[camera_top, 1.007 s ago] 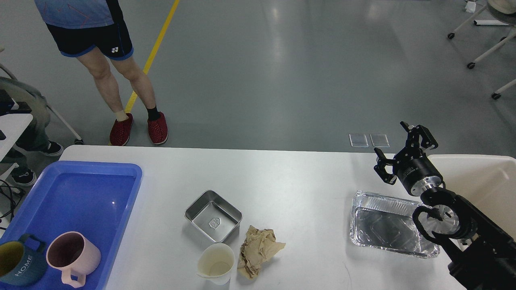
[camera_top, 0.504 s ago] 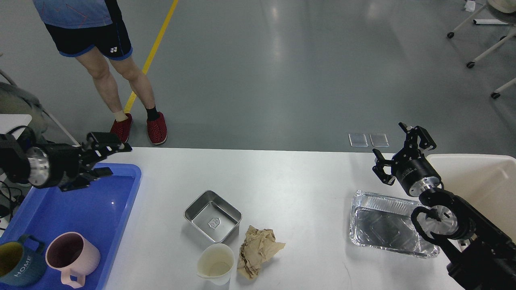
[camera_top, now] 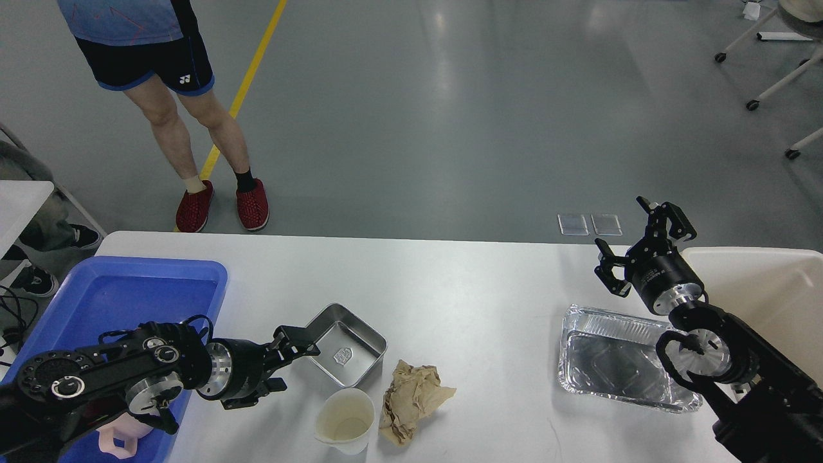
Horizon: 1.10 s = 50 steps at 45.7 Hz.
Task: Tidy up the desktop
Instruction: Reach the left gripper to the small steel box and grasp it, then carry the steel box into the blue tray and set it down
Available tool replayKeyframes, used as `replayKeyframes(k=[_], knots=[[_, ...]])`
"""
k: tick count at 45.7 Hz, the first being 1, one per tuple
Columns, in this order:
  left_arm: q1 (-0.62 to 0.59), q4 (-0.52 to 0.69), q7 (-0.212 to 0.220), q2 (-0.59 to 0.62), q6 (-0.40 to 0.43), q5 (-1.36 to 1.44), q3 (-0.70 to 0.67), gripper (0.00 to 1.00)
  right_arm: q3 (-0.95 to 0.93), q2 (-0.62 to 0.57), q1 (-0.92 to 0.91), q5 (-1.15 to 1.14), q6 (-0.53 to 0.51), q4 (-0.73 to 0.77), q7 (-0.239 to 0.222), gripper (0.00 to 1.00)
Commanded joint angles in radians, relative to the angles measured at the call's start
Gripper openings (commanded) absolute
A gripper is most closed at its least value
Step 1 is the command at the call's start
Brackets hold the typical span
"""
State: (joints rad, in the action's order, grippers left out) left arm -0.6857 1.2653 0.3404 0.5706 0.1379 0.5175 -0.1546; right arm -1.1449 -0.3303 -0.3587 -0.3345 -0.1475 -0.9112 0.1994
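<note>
The white desktop holds a square steel tin, a white paper cup, a crumpled brown paper and a foil tray. My left gripper is open, low over the desktop, just left of the steel tin and above-left of the cup; its upper finger reaches the tin's left rim. My right gripper is open and empty, raised above the far right of the desktop, behind the foil tray.
A blue plastic tray sits at the left edge; my left arm hides most of the pink mug in it. A cream bin stands at the right. A person stands beyond the far edge.
My left arm swung from above the blue tray's far corner down and right to the steel tin, covering the mugs. The right arm has barely moved.
</note>
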Motion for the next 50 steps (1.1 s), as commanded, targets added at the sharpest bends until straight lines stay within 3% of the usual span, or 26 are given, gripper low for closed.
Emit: replayKeyframes(k=[1,8,16,26,29,35,40,50], knots=[[0.011,-0.040,-0.003,-0.049,-0.023,-0.001,-0.002,0.84,0.001,-0.003,0.004,-0.001,0.000,0.000,0.000,1.00],[0.022,-0.061,-0.003,-0.093,-0.070,0.003,0.000,0.83,0.001,-0.001,0.007,-0.001,0.000,0.000,0.000,1.00],[0.023,-0.084,-0.003,-0.112,-0.115,0.006,0.009,0.75,-0.001,-0.001,0.007,-0.015,0.000,0.000,0.000,1.00],[0.023,-0.115,0.002,-0.112,-0.118,0.001,0.006,0.35,-0.001,0.000,0.012,-0.015,0.000,0.000,0.000,1.00],[0.023,-0.115,0.018,-0.112,-0.118,0.001,0.001,0.23,-0.001,0.002,0.012,-0.015,0.000,0.000,0.000,1.00],[0.023,-0.115,0.069,-0.113,-0.118,-0.002,-0.010,0.08,-0.001,0.002,0.012,-0.015,0.000,0.000,0.000,1.00],[0.031,-0.116,0.074,-0.112,-0.119,-0.001,-0.019,0.02,-0.001,0.000,0.014,-0.015,0.000,0.000,0.000,1.00],[0.034,-0.116,0.074,-0.090,-0.119,-0.001,-0.059,0.00,0.001,0.000,0.012,-0.015,0.000,0.000,0.000,1.00]])
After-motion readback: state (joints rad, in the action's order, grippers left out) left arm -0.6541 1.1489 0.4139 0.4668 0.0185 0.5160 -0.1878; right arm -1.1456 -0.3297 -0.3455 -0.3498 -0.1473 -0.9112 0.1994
